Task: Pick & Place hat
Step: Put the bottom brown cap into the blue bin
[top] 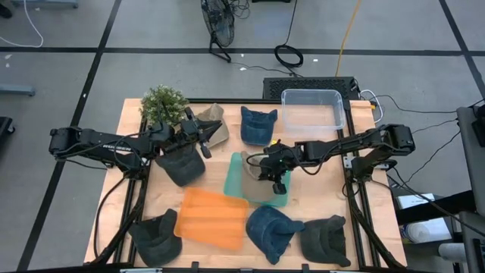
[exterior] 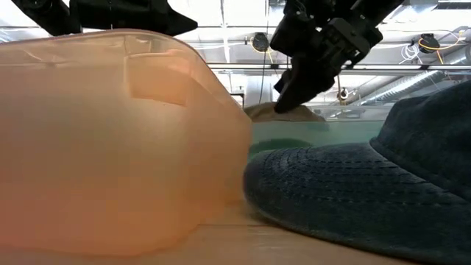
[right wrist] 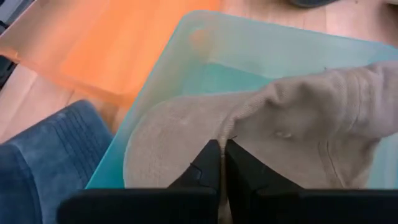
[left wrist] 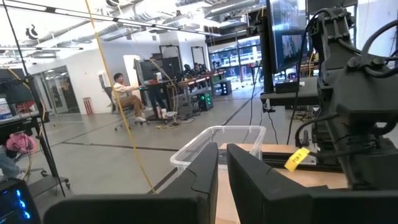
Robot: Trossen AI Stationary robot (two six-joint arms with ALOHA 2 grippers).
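Note:
A beige hat (right wrist: pixel 298 124) lies in the teal bin (right wrist: pixel 261 56) at mid table (top: pixel 236 178). My right gripper (right wrist: pixel 222 155) reaches in from the table's right (top: pixel 277 184) and is shut on that hat. My left gripper (top: pixel 204 144) hangs above the table's left half, over a dark grey hat (top: pixel 180 165), and is slightly open and empty; in the left wrist view it (left wrist: pixel 222 174) points level toward the clear bin (left wrist: pixel 214 140). A second beige hat (top: pixel 216 129) lies beyond it on the table. My right gripper pinches a raised fold of the beige hat (right wrist: pixel 231 127) between its two fingers, coming from above and slanting from the table's right. The rest of the hat lies spread on the teal bin's floor (right wrist: pixel 161 149), and the crown bunches up beside the fingers (exterior: pixel 283 110).
An orange bin (top: pixel 212 218) lies near the front, filling the low view's left (exterior: pixel 110 132). A blue hat (top: pixel 273 227) and dark hats (top: pixel 155 239) (top: pixel 326 239) lie along the near edge. Another blue hat (top: pixel 258 125), a clear bin (top: pixel 312 106) and a plant (top: pixel 163 102) stand at the far side.

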